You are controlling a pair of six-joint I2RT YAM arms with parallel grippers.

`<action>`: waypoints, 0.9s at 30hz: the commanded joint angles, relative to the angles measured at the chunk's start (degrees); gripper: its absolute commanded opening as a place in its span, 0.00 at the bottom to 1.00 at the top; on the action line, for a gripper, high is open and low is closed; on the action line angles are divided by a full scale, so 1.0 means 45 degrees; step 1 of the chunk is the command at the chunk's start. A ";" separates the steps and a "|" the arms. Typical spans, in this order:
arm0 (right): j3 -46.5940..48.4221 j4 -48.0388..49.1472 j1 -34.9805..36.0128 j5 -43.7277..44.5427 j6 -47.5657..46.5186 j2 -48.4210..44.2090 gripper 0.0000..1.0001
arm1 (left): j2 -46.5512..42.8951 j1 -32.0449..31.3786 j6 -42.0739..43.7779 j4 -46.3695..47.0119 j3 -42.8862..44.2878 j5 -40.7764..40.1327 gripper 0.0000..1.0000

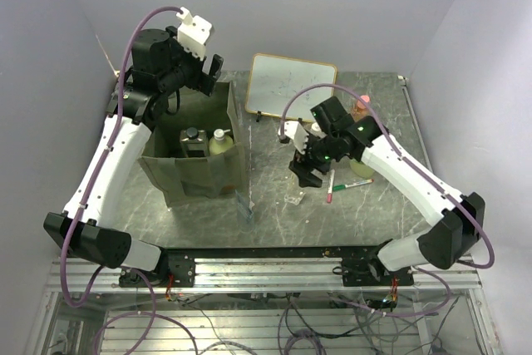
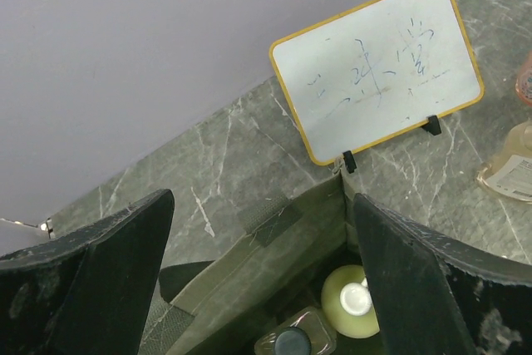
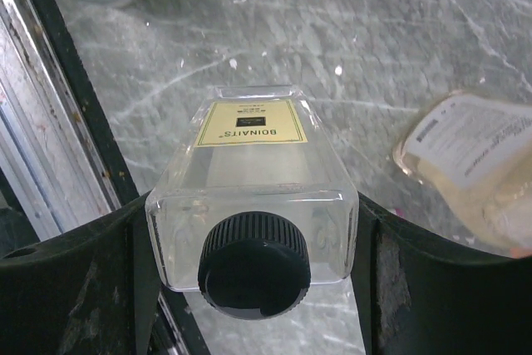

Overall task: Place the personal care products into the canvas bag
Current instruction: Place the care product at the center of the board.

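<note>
The olive-green canvas bag (image 1: pixel 195 174) stands open at the left of the table. Inside it are a yellow-green bottle with a white cap (image 1: pixel 220 140) and a clear dark-capped bottle (image 1: pixel 193 139); both also show in the left wrist view, the yellow-green bottle (image 2: pixel 337 309) and the clear one (image 2: pixel 291 340). My left gripper (image 1: pixel 208 75) is open and empty above the bag's back rim (image 2: pixel 274 247). My right gripper (image 1: pixel 306 170) is shut on a second clear black-capped bottle (image 3: pixel 253 197), held over the table right of the bag. A clear amber bottle (image 3: pixel 474 164) stands beside it. An orange bottle with a pink cap (image 1: pixel 362 106) stands at the back right. The green pump bottle is the yellow-green one in the bag.
A wood-framed whiteboard (image 1: pixel 291 85) leans at the back, just behind the bag's right corner. A red marker (image 1: pixel 330 189) and a green marker (image 1: pixel 356 184) lie near my right gripper. The metal rail (image 3: pixel 50 139) runs along the table's near edge.
</note>
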 commanded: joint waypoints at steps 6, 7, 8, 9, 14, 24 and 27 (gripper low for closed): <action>0.1239 0.1617 0.0935 0.0755 -0.0179 0.1245 0.00 | -0.0335 0.0017 -0.0602 0.0704 0.0417 -0.0199 0.99; 0.1254 0.1591 0.0994 0.0742 -0.0361 0.1345 0.00 | -0.0366 0.0037 -0.0606 0.0689 0.0413 -0.0179 0.99; 0.1277 0.1585 0.1063 0.0775 -0.0518 0.1455 0.00 | -0.0385 0.0039 -0.0606 0.0685 0.0412 -0.0184 0.99; 0.1324 0.1570 0.1096 0.0747 -0.0665 0.1562 0.01 | -0.0404 0.0057 -0.0591 0.0687 0.0412 -0.0177 0.99; 0.1417 0.1224 0.1160 0.0423 -0.1304 0.2077 0.06 | -0.0479 0.0079 -0.0492 0.0743 0.0335 -0.0248 0.99; 0.0892 0.1281 0.1229 0.0548 -0.1648 0.2223 0.24 | -0.0613 0.0084 -0.0196 0.0720 0.0148 0.0142 1.00; 0.0732 0.1359 0.1231 0.0509 -0.1604 0.2166 0.30 | -0.0687 0.0079 0.0002 0.0672 0.0101 0.0304 0.99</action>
